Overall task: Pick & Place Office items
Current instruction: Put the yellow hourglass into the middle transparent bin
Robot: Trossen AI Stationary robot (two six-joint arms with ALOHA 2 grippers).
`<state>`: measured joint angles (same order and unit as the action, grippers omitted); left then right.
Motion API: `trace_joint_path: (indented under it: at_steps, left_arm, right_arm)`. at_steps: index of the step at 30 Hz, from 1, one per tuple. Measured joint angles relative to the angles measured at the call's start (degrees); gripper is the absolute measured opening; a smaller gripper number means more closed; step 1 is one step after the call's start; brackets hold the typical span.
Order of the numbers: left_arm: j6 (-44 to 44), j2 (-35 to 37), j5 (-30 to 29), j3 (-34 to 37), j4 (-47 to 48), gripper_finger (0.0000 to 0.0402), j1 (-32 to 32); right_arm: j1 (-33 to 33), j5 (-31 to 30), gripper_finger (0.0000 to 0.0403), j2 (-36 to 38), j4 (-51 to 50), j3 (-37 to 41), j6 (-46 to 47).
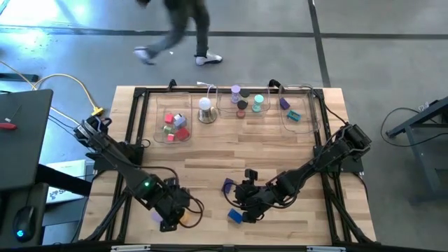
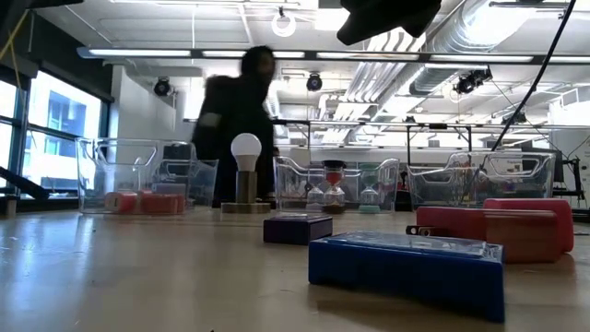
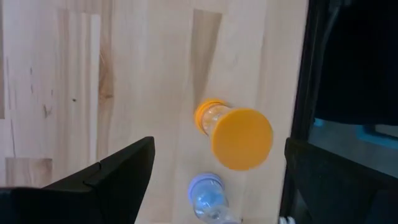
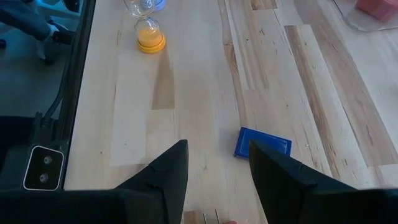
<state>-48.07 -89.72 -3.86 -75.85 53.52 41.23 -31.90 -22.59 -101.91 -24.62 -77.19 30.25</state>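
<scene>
Closest to the low camera, a blue block point(image 2: 406, 270) is seen lying flat on the wooden bench point(image 1: 210, 161), with a purple block point(image 2: 297, 228) behind it and red blocks point(image 2: 498, 226) to its right.

From above, the left pincer point(image 1: 170, 217) is seen low over the near left part of the bench, its fingers spread wide and nothing gripped. Between those fingers, in the left wrist view, an orange sand timer is seen standing, with a lilac sand timer just beside it.

Farther back, 3 clear trays are lined up. Red and pink blocks point(image 1: 176, 126) are held in the left tray point(image 1: 157, 124); a white dome on a metal base point(image 1: 206, 110) stands next to it. Lilac, black and teal sand timers are held in the middle tray, and purple and teal pieces point(image 1: 290, 110) in the right tray.

The right pincer point(image 1: 246, 204) is seen low over the near middle, fingers partly apart and empty, beside the blue block point(image 1: 235, 216) and the purple block point(image 1: 227, 185). A person point(image 1: 178, 28) is seen walking beyond the bench.
</scene>
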Motion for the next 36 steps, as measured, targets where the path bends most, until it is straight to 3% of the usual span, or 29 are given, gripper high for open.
trace_joint_path:
  at_steps: [10, 36]
  left_arm:
    - [0.4, -4.3, 0.7, 0.0, 0.0, 0.035, 0.7]
    - [0.2, -7.6, -0.7, 0.0, -3.0, 0.035, 1.3]
  right_arm:
    - [0.0, 0.0, 0.0156, 0.0, -0.1, 0.0, 0.0]
    - [0.0, 0.2, 0.0156, 0.0, -0.5, 0.0, 0.1]
